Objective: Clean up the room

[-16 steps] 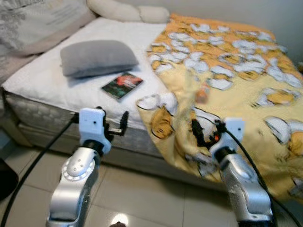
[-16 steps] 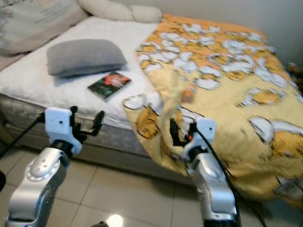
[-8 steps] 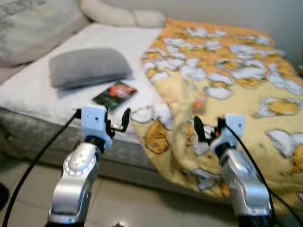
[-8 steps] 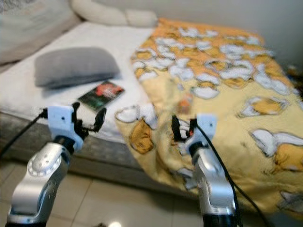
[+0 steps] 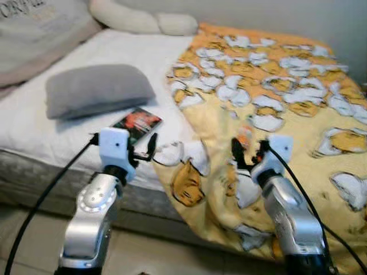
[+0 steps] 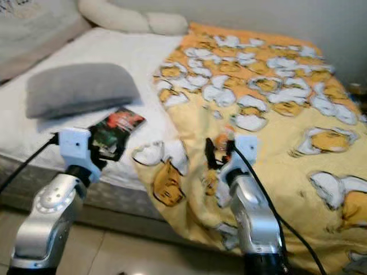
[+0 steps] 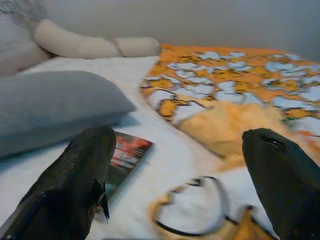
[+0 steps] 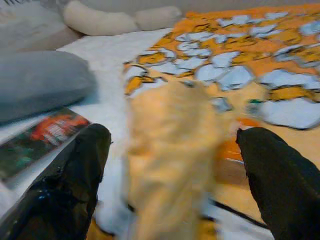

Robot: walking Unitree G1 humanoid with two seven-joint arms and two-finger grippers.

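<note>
- White sheets cover the bed (image 5: 86, 123) before us, and both our arms are raised just short of its near edge, above the tiled floor (image 5: 28, 258).
- Our right gripper (image 5: 248, 153) hangs with its fingers spread wide and nothing between them, over the hanging fold of the yellow blanket (image 5: 298, 114).
- Just beyond that gripper, on the blanket, lies a small orange object (image 5: 245, 136); it is too blurred for us to say what it is.
- Our left gripper (image 5: 143, 150) is likewise spread apart and empty, level with the mattress edge, and a book (image 5: 136, 122) lies flat on the sheet just past its fingertips.
- Further out, a grey pillow (image 5: 97, 89) rests beside the book, near but not touching it as far as we can tell, and pale cushions (image 5: 143, 22) line the far side.
- We judge the book to be light and stiff with a glossy, probably slippery cover; lying flat on a soft sheet, it would best be pinched at its near edge or corner, pressing slightly into the mattress to get one finger under.
- We judge the blanket to be soft and limp: it will bunch and drag, so a raised fold or the hem near the bed's edge is where to take hold.
- The orange object looks small and light; we would close on it across its narrow width.
</note>
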